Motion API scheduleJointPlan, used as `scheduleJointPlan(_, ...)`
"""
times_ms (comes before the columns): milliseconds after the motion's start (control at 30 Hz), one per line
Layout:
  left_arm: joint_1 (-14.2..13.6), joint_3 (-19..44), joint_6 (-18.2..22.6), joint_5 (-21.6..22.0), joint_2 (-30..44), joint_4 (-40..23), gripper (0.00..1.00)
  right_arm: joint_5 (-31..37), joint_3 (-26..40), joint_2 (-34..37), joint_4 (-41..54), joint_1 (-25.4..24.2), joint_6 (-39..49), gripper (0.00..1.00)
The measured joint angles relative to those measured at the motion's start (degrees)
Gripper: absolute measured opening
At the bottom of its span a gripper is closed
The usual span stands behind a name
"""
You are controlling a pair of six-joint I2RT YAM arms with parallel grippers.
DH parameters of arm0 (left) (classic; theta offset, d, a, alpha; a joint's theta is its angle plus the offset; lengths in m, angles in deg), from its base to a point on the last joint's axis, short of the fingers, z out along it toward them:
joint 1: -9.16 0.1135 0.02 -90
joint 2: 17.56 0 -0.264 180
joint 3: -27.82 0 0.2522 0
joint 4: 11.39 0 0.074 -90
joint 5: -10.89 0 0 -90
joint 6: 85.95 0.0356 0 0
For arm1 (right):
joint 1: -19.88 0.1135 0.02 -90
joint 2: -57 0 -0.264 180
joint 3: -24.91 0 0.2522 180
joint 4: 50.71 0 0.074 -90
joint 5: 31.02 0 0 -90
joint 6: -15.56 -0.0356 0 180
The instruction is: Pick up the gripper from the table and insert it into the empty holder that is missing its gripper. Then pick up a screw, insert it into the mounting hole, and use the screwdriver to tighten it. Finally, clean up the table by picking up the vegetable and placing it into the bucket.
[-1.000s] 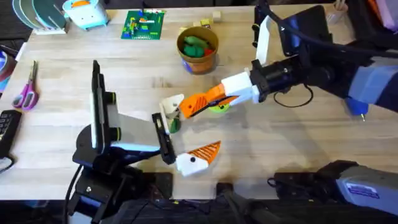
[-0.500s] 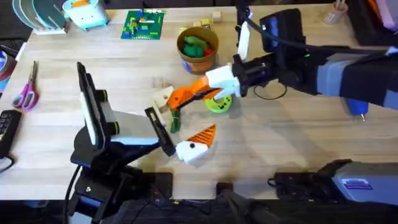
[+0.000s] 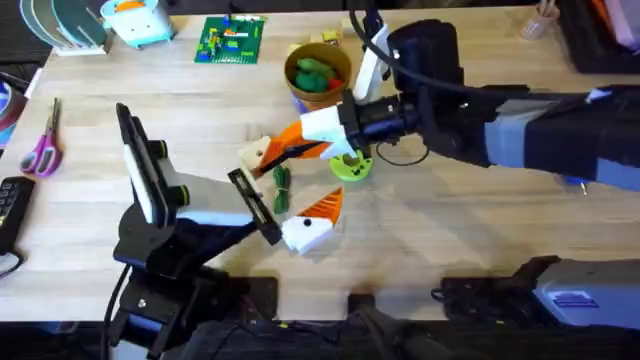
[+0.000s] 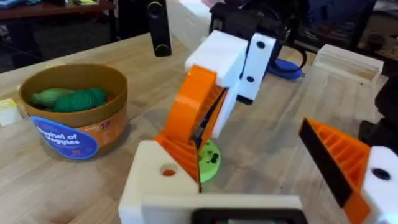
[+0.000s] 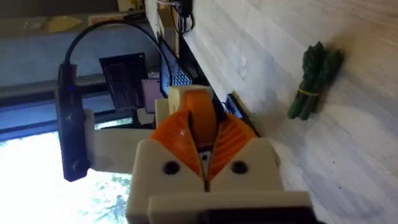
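My right gripper (image 3: 285,153) reaches across the table, shut on the orange ribbed gripper (image 5: 199,124). It presses that wedge against the plain white holder (image 3: 255,156), which is one finger of my left gripper (image 3: 283,192). In the left wrist view the orange gripper (image 4: 189,124) meets the holder (image 4: 155,183) at a slant. The left gripper stands open, and its other finger carries an orange pad (image 3: 325,207). The dark green vegetable (image 3: 281,186) lies on the table between the left fingers. The bucket (image 3: 318,98) stands behind, holding green toy vegetables. The screw is out of view. The blue screwdriver (image 4: 285,67) lies mostly under the right arm.
A lime green disc (image 3: 352,168) lies under the right gripper. Pink-handled scissors (image 3: 42,150) lie at the left edge. A green brick plate (image 3: 231,40) and a light blue toy (image 3: 138,20) sit at the back. A black cable (image 3: 400,155) loops beside the right arm.
My right gripper has carried the orange gripper left until it meets the left arm's white holder. The left arm has shifted slightly left and back.
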Motion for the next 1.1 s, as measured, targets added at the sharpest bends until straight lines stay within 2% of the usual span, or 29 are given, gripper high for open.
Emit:
scheduleJointPlan(133, 0.00, 0.00, -0.30, 0.38, 0.00, 0.02, 0.992, 0.83, 0.00, 0.00, -0.06, 0.32, -0.43, 0.015)
scheduleJointPlan(333, 0.00, 0.02, -1.38, 1.07, 0.00, 0.07, 0.993, 1.81, 0.00, 0.00, -0.11, 0.67, -0.57, 0.133)
scheduleJointPlan(467, 0.00, 0.02, -1.86, 1.27, 0.00, 0.13, 0.993, 1.78, 0.00, 0.00, -0.22, 0.77, 0.06, 0.172)
scheduleJointPlan(733, -0.02, 0.02, -1.70, 1.22, -0.02, 0.18, 0.993, 1.83, 0.00, 0.00, 0.15, 0.83, 1.16, 0.369)
scheduleJointPlan(1100, -0.37, 0.02, -1.11, 0.74, -0.05, 0.20, 0.993, 0.64, 0.00, 0.00, 0.83, -0.12, 2.25, 0.485)
